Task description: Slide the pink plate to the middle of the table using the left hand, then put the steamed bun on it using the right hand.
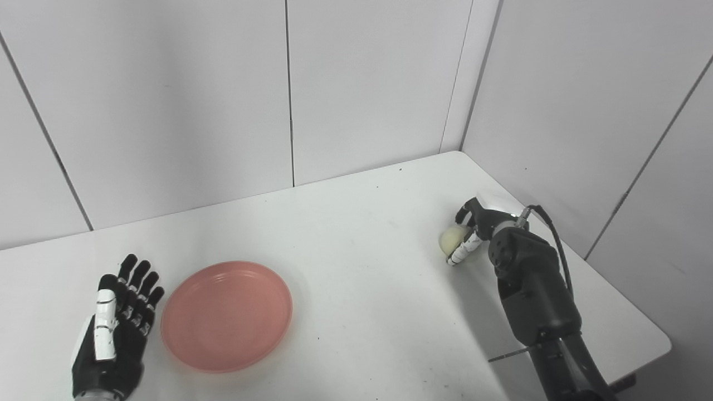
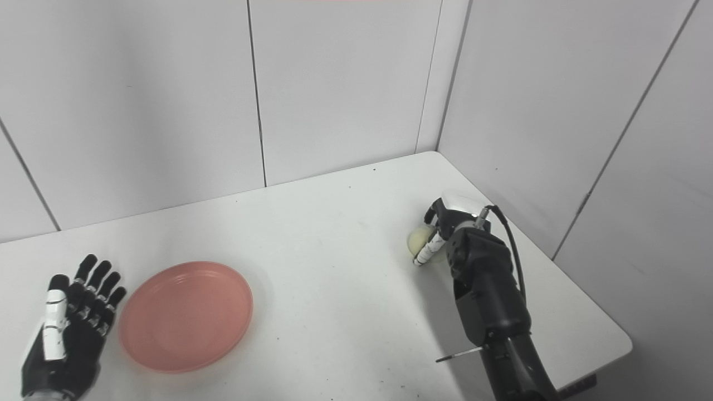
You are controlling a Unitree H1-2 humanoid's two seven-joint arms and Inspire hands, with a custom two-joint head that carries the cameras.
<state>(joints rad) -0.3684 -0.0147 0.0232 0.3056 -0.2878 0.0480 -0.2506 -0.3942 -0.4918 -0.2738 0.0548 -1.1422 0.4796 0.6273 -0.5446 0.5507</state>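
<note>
Left eye view: right hand [image 1: 470, 231] grips steamed bun [image 1: 452, 239] far right for carrying; left hand [image 1: 114, 328] lies open beside pink plate [image 1: 226, 315].

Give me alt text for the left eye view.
Right robot hand wraps a pale bun at the white table's right side. Left robot hand lies open beside an empty pink plate at front left.

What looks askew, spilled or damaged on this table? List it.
Nothing stands out. The round pink plastic plate lies flat and empty beside the open left hand. The right hand has its fingers around the pale round steamed bun. The white table shows only tiny dark specks.
</note>
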